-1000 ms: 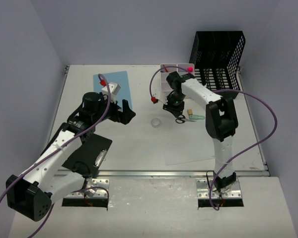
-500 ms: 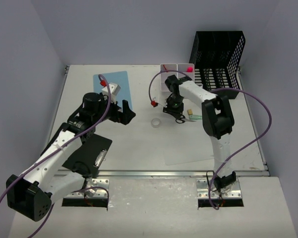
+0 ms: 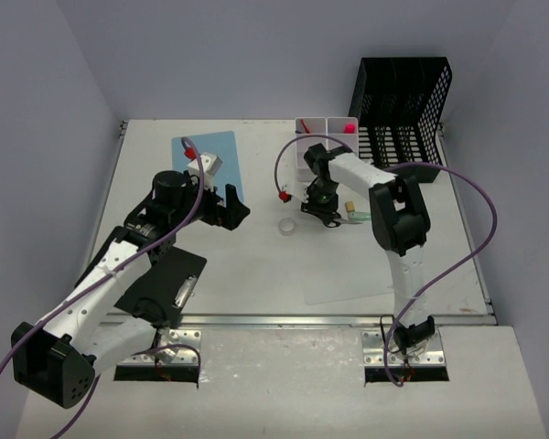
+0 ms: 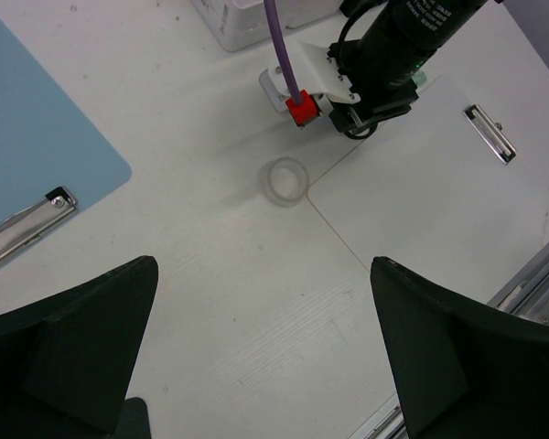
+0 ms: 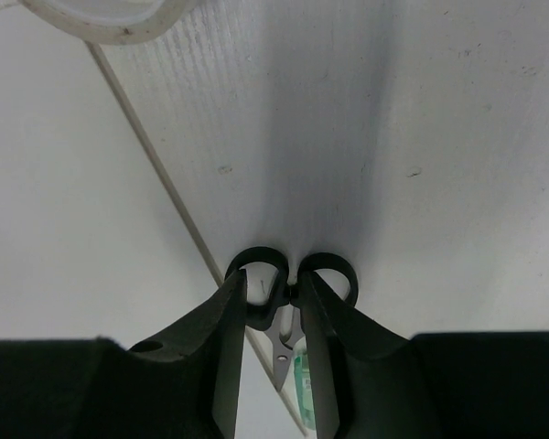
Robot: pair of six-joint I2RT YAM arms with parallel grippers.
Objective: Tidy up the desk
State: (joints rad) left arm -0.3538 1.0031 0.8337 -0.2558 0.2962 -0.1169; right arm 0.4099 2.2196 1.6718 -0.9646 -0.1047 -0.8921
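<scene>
The desk (image 3: pixel 247 265) is a wide off-white tabletop. My right gripper (image 3: pixel 322 208) points down at its middle, jaws narrow and part open about the handle loops of small black scissors (image 5: pixel 288 274). The blades run back between the fingers (image 5: pixel 233 338), and the loops rest at the desk surface. A clear tape ring (image 3: pixel 288 225) lies just left of them, also visible in the left wrist view as the tape ring (image 4: pixel 286 180). My left gripper (image 3: pixel 233 208) hovers left of centre, wide open, with nothing between its fingers (image 4: pixel 82 329).
A blue clipboard (image 3: pixel 210 160) lies at the back left and a black clipboard (image 3: pixel 169 279) under the left arm. A clear clipboard (image 3: pixel 348 274) sits front right. White bins (image 3: pixel 325 137) and a black mesh rack (image 3: pixel 403 101) stand at the back. A green tube (image 3: pixel 361 217) lies by the scissors.
My right gripper has come down to the desk and now has the scissors between its fingers. The left arm has not moved.
</scene>
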